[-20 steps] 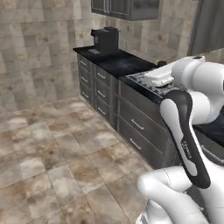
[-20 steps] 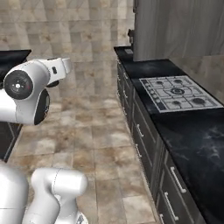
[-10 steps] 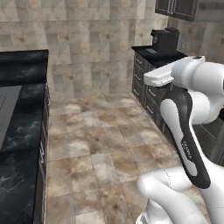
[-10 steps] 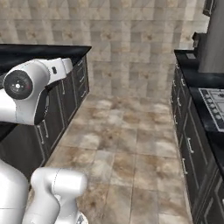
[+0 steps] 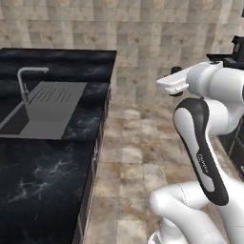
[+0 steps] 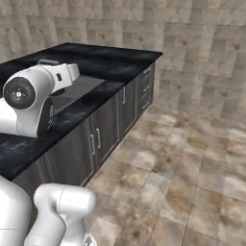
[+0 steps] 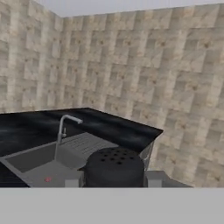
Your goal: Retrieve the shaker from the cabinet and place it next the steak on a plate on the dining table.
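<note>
The shaker [image 7: 114,168] shows in the hand view as a black round cap with small holes, low in the middle. My gripper [image 7: 114,180] is shut on the shaker, with a grey finger [image 7: 73,179] on each side of it. The white hand [image 5: 172,84] is held high over the floor, to the right of a black marble counter [image 5: 43,176]. From the right base view the hand [image 6: 65,77] hangs in front of that counter. The cabinet, the steak, the plate and the dining table are out of view.
A grey sink [image 5: 45,107] with a curved faucet [image 5: 26,81] is set into the black counter. Dark doors and drawers [image 6: 144,91] run under the counter. A tiled floor [image 5: 138,157] lies open to the right, and a dark appliance [image 5: 237,45] stands far right.
The whole picture has swung as the base turned: the stove has left the views and the sink counter has come in. The arm keeps its pose.
</note>
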Available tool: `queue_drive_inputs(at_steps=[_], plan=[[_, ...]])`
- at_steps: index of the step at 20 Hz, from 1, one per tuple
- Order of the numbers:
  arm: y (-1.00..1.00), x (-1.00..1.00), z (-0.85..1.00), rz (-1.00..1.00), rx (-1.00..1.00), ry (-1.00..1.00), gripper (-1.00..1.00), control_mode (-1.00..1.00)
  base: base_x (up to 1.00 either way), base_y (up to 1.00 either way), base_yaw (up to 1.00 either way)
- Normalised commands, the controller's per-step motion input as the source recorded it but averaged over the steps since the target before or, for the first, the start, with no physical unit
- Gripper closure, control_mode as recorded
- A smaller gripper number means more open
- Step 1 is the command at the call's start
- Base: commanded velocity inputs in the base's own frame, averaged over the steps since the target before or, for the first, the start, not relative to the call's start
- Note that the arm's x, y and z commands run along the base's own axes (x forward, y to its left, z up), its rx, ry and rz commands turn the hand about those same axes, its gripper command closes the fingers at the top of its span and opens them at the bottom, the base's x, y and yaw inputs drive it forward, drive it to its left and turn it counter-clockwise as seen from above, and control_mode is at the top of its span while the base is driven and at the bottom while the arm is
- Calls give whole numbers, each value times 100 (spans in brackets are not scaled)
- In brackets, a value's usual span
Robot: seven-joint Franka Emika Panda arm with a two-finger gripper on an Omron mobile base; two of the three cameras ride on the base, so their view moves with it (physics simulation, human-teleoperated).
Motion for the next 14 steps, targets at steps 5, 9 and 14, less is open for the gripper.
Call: queue_drive_inputs(at_steps=[5,9,14], plan=[[0,0,0,0,0,0,100,100,0,41,49],[0,0,0,0,0,0,100,100,-1,47,44],[0,0,0,0,0,0,100,100,-27,44,41]])
